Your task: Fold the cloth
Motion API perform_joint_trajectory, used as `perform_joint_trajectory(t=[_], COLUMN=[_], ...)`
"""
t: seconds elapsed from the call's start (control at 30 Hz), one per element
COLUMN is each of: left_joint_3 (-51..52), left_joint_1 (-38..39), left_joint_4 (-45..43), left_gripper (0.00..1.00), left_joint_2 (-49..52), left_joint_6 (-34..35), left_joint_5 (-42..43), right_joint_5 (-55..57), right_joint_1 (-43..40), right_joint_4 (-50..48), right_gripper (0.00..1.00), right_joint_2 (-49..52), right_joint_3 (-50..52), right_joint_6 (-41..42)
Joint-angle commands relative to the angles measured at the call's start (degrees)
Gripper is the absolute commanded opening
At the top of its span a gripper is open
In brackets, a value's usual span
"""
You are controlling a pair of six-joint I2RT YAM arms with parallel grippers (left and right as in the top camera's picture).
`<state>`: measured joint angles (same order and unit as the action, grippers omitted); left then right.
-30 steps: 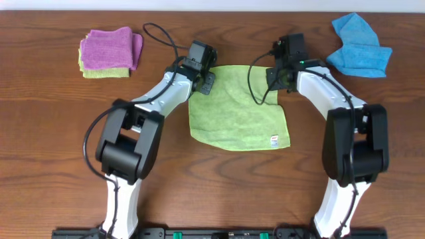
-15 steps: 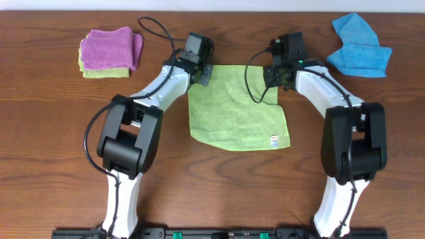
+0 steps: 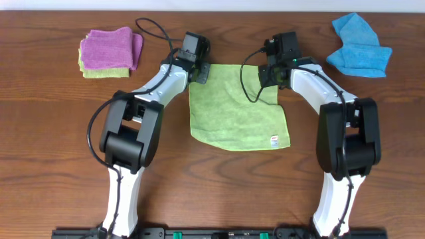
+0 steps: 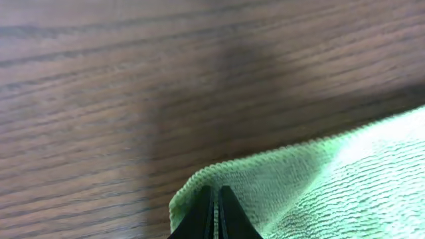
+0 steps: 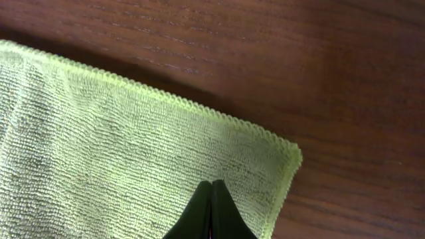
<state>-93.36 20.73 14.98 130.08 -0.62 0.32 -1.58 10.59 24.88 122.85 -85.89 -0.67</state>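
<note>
At the middle of the dark brown wooden table (image 3: pixel 40 133) you have the lime-green square microfiber cloth (image 3: pixel 236 113), spread open and nearly flat. Both white-and-black arms reach to its far edge: the left arm (image 3: pixel 156 89) to the cloth's far-left corner, the right arm (image 3: pixel 319 83) to its far-right corner. Well to the right of the cloth lies a crumpled bright blue cloth (image 3: pixel 360 48). Well to its left, a folded purple cloth (image 3: pixel 109 46) sits stacked on a folded yellow-green one (image 3: pixel 105 72). Your left gripper (image 4: pixel 216 209) has its jaws closed tight on the cloth's far-left corner, which rises slightly to the tips. Your right gripper (image 5: pixel 211 199) has its jaws pressed together too, tips on the cloth just inside the far-right corner; whether fabric is caught between them you cannot tell. A small white tag (image 3: pixel 273 140) marks the cloth's near-right corner.
</note>
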Motion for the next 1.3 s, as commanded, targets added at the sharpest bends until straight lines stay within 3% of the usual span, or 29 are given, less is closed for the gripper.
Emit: perform_joint_trajectory(t=[0.0,0.67,1.27], left_joint_3=[-1.36,-1.4,-2.93], left_joint_1=[-0.11,-1.92,-4.72], left_joint_4=[0.17,-1.16,-1.99], left_gripper=[0.06,0.06,0.06], left_joint_2=[1.05,2.78,2.78], left_joint_6=[1.07,1.84,3.89], left_joint_5=[0.74,-1.95,1.84], right_joint_5=[-0.33,0.07,-0.17], right_joint_1=[0.31,0.2,0.55], right_joint_4=[0.2,-2.29,-0.61], right_gripper=[0.02,0.02,0.02], right_joint_2=[1.7,4.28,8.44], right_joint_3=[-1.42,-1.44,-3.58], right_joint_6=[-0.26,-0.24,0.81])
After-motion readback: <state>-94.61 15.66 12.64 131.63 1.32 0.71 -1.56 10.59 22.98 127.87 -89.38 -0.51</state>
